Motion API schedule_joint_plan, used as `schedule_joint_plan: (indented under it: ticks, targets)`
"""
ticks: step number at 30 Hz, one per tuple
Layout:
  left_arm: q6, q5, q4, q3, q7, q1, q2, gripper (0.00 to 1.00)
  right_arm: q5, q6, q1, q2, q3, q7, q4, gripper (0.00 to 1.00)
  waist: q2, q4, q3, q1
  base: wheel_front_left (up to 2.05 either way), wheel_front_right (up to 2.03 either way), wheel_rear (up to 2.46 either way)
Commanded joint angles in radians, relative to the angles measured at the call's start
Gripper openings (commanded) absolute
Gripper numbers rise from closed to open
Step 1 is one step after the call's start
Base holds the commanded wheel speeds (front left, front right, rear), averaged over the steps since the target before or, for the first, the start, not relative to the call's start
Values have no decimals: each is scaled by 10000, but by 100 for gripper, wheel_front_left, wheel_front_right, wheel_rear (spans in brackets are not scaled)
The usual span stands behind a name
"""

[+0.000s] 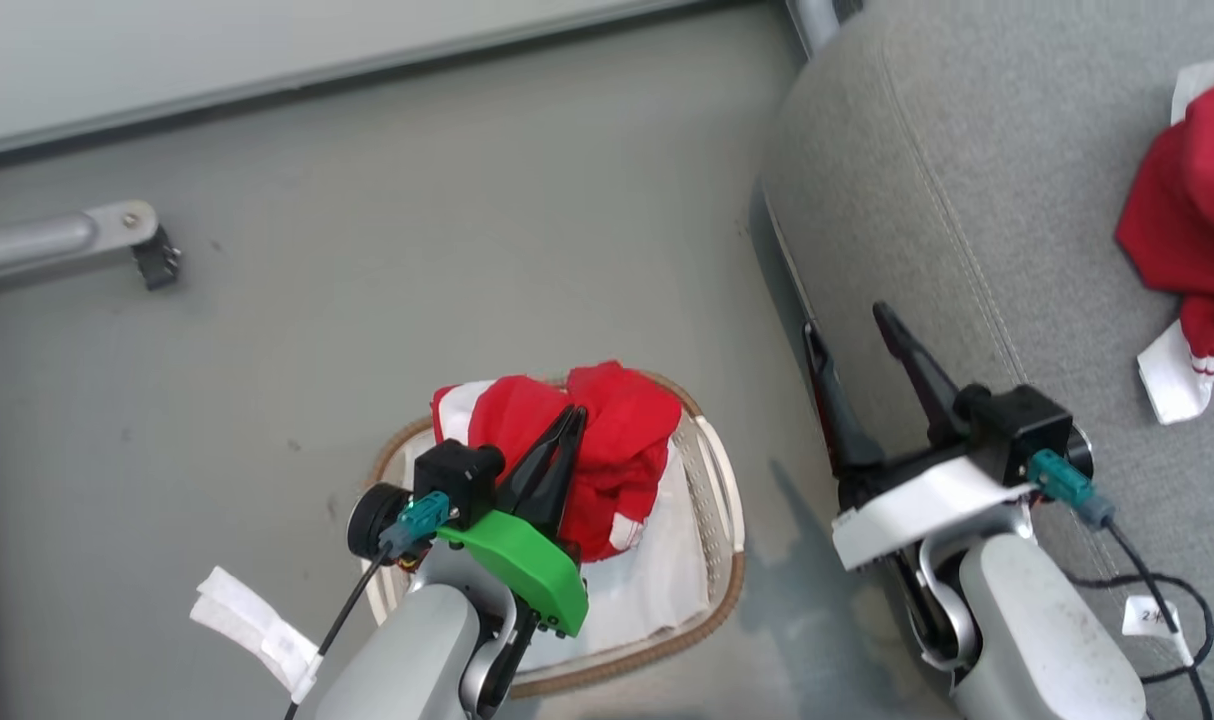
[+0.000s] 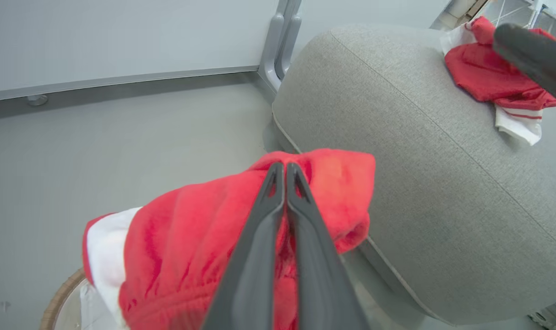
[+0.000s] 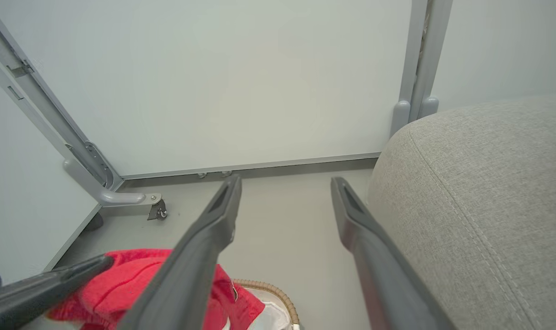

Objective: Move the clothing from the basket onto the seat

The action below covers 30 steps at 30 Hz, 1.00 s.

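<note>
My left gripper [image 1: 570, 418] is shut on a bunch of red clothing [image 1: 617, 450] with white trim, holding it up over the basket [image 1: 722, 600]. In the left wrist view the shut fingers [image 2: 285, 167] pinch the top of this garment [image 2: 191, 238], and the brown basket rim [image 2: 58, 298] shows below. My right gripper [image 1: 849, 322] stands open beside the corner of the grey seat [image 1: 927, 200], nothing between its fingers [image 3: 223, 215]. A second red garment [image 1: 1187, 230] lies on the seat at the far right, as the left wrist view confirms for the garment [image 2: 488, 78].
A white liner sheet [image 1: 657, 590] lies inside the basket. A grey frame leg with a caster [image 1: 127, 235] reaches in at the left. A white paper tag [image 1: 257, 620] hangs from the cable of my left arm. Black cable [image 1: 1167, 600] trails over the seat's front.
</note>
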Motion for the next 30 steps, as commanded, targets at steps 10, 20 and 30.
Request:
schedule_joint_plan:
  ticks: [10,20,30]
  targets:
    - [-23,603,-2252,846,-35,674,-8,0,166,-14,1041,-35,97,-41,443,100,0,809,-1967,1,0,0,0]
    - [-23,739,-3711,1266,-23,907,-16,0,96,-14,1821,-38,736,-41,791,100,0,888,-2867,1,0,0,0]
    - [-23,704,-4006,1110,-23,1238,-22,0,141,-14,1289,-197,2723,-41,144,100,0,1019,-3025,1,0,0,0]
